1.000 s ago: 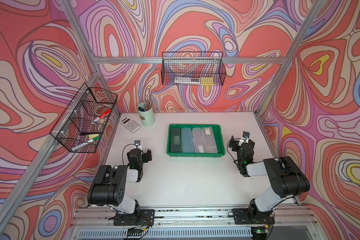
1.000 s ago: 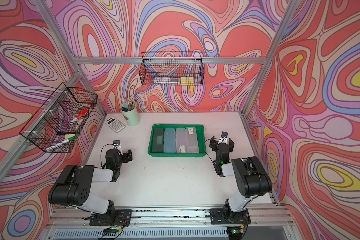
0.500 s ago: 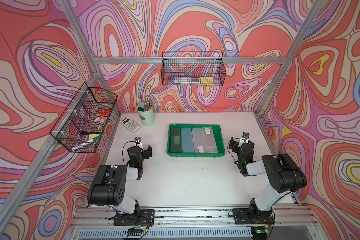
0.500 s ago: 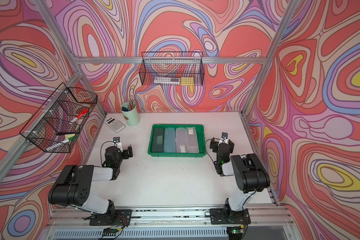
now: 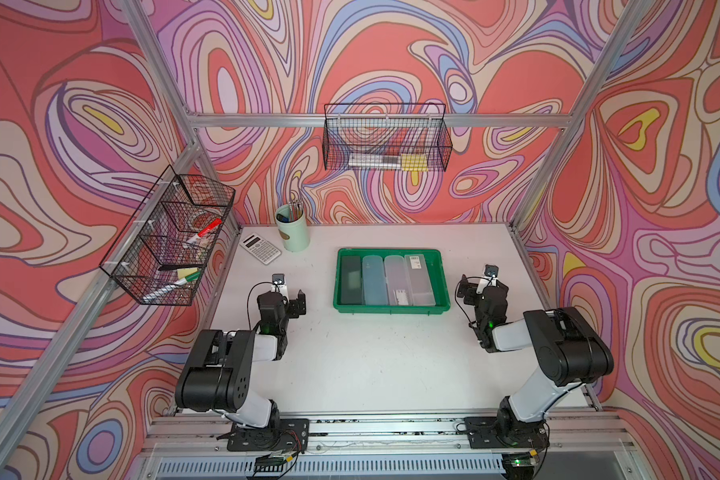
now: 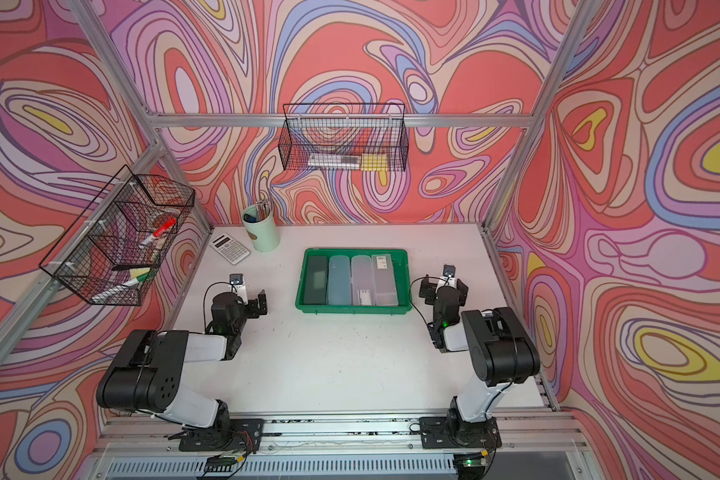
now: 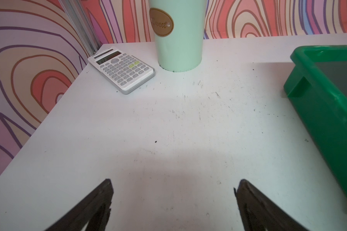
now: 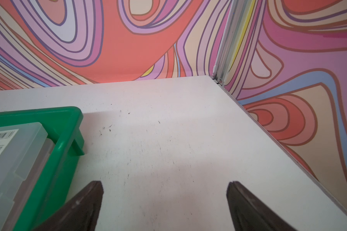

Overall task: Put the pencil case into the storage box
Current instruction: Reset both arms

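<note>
Nearest us, the left arm (image 5: 221, 365) and the right arm (image 5: 566, 353) sit folded low over the front of the white table (image 5: 371, 374), both reaching toward the back wall. Just ahead of them, the left claw (image 7: 174, 186) is spread wide above bare table with nothing between its fingers. The right claw (image 8: 164, 186) is spread just as wide and is equally empty. Between the two claws and a little farther back lies the green storage box (image 5: 391, 308), touching neither of them; each wrist view catches one of its corners near the claw. Inside it we count four cases lying flat, side by side with their long edges parallel. The black pencil case (image 5: 351, 279) is on the left arm's side, followed by the blue pencil case (image 5: 373, 280) and the clear pencil case (image 5: 396, 280). The frosted pencil case (image 5: 420, 279), with a barcode label at its far end, is on the right arm's side. Farther back on the left, a white calculator (image 5: 260, 248) lies just beside a mint-green cup (image 5: 294, 235) holding pens. Beyond these, one black wire basket (image 5: 167, 237) with markers in it hangs on the left wall. A second wire basket (image 5: 385, 143) hangs on the back wall, holding a pale marker-like thing and something yellow.
</note>
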Tool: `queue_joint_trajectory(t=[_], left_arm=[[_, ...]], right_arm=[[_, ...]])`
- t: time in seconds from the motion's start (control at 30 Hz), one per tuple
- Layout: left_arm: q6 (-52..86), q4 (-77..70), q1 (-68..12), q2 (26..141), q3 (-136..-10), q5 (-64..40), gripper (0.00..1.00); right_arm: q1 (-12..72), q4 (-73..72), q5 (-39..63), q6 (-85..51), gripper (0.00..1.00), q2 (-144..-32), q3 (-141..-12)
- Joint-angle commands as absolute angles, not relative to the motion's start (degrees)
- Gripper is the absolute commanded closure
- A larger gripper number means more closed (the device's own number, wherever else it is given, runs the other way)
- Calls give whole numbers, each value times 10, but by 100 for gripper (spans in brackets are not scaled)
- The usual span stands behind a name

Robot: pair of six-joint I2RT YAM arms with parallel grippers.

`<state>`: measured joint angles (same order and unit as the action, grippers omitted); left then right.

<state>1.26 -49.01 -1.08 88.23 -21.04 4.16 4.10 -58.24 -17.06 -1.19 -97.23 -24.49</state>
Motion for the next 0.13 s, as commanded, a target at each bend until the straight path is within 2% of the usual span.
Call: queue_joint_trajectory(t=[0.0, 0.1], left_arm=[[8, -494, -8, 884, -223, 27, 1], [8, -500, -8, 881, -217, 27, 1]], right_arm=[[38, -580, -169, -18, 2, -976, -255], [38, -580, -169, -18, 2, -976, -255]])
